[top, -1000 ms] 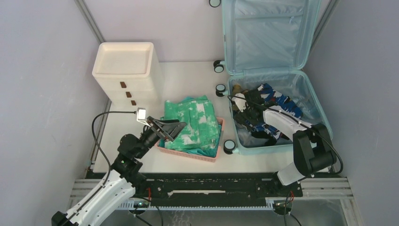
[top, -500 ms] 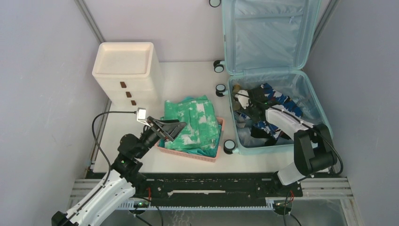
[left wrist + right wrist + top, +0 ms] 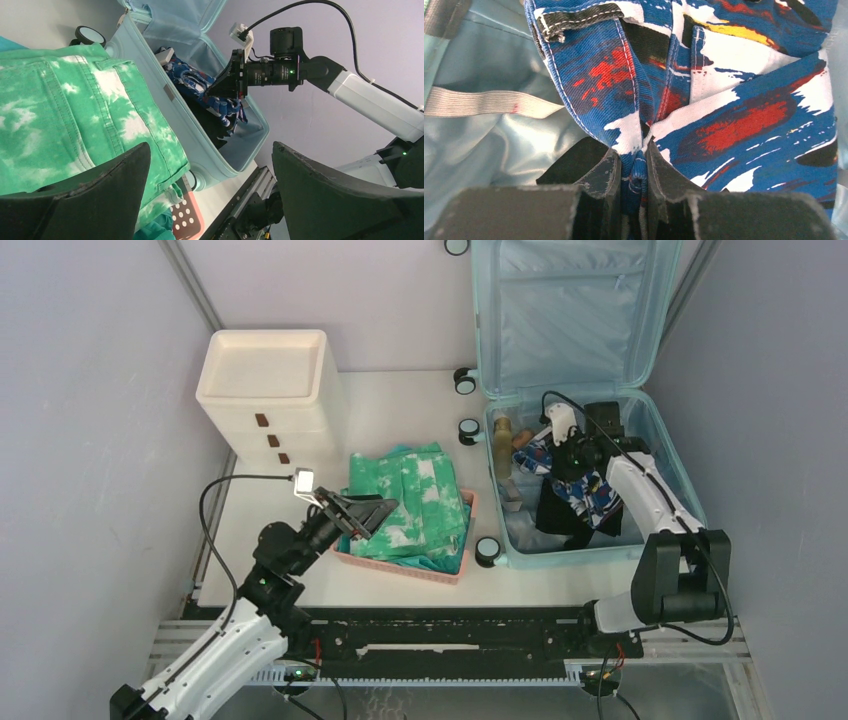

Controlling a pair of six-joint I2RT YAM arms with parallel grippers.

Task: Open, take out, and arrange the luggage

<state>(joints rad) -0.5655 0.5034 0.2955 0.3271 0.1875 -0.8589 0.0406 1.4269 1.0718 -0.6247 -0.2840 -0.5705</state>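
The right claw (image 3: 633, 170) pinches a fold of blue, red and white patterned cloth (image 3: 744, 100); behind lie the luggage (image 3: 479, 55) lining and a grey strap (image 3: 484, 102).

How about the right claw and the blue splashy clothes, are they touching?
Touching. The right wrist view shows the right gripper pinching a fold of the blue patterned garment.

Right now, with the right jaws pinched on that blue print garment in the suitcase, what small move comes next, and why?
I would likely lift straight up a little. The right jaws are shut on a fold of the blue print garment, but its lower part hangs inside the suitcase. Clearing the wall first should avoid snagging before carrying it towards the pink basket.
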